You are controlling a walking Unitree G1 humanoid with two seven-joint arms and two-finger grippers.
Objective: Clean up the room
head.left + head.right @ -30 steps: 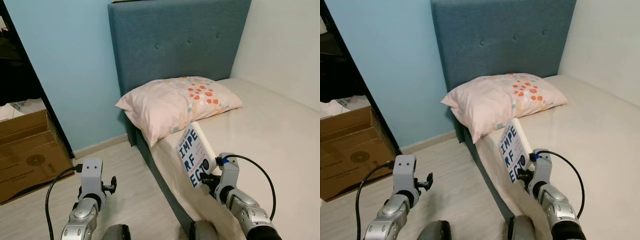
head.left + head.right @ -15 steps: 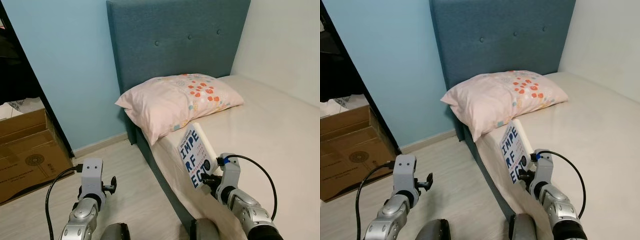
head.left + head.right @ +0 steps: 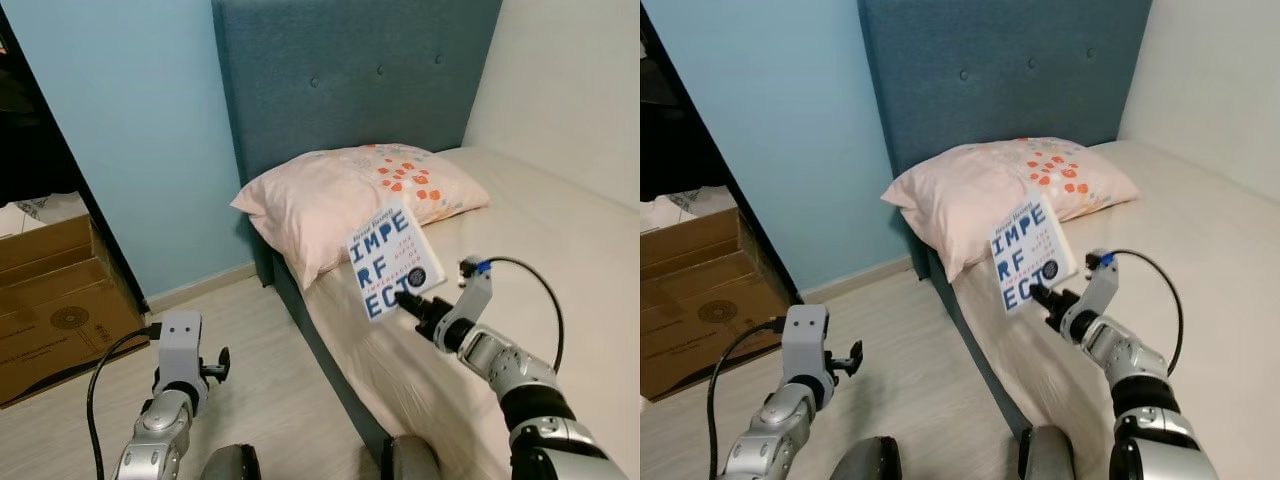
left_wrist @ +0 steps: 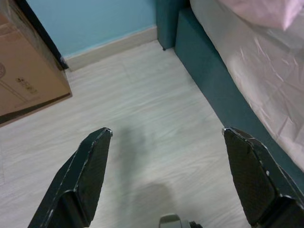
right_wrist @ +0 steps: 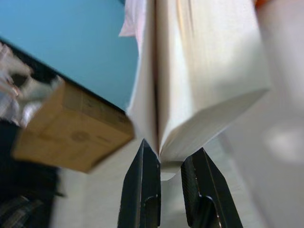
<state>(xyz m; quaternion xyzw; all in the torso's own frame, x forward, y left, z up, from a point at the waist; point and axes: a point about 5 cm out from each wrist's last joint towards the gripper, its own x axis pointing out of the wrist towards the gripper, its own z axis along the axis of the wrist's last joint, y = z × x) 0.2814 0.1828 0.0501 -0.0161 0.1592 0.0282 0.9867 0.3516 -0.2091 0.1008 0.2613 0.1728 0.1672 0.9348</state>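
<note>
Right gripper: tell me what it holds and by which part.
The right gripper holds a book, pinched at a bottom corner and lifted above the bed. The left gripper is open and holds nothing.

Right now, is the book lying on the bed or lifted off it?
Lifted: the right tool pinches the book by a corner above the bed.

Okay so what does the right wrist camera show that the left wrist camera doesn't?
The right wrist view shows the right gripper clamped on the bottom edge of the book, page block toward the camera. The left wrist view shows the left gripper open over the wooden floor beside the bed frame. Both catch the cardboard box and blue wall.
</note>
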